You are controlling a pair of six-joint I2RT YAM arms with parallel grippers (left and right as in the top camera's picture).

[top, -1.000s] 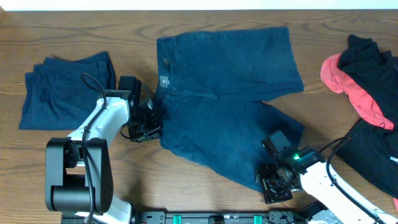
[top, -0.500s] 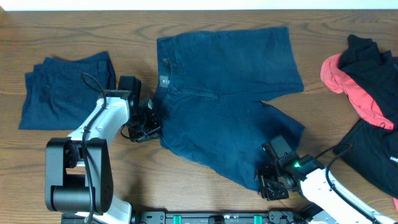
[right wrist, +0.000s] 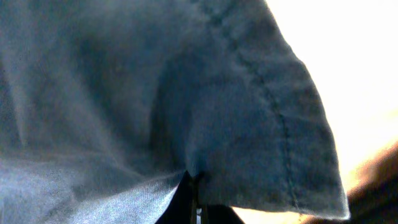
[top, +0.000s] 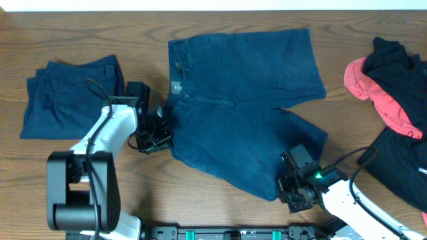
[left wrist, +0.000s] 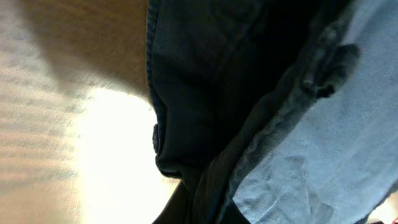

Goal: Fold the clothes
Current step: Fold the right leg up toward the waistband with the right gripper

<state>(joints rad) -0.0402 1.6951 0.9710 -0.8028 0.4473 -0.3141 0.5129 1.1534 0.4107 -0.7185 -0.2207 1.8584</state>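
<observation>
Navy shorts (top: 240, 113): left jaws pinch waistband (top: 175, 73) edge, right jaws pinch leg hem (top: 315, 138).

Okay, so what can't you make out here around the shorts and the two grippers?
- Left gripper fingertips: overhead, hidden under its own body; left wrist view is blurred navy shorts fabric.
- Right gripper fingertips: right wrist view, fabric covers all but a dark sliver.
- Black and coral garments: overhead, cut off by the right edge.
- Folded navy pile: overhead, layer count too small to tell.
</observation>
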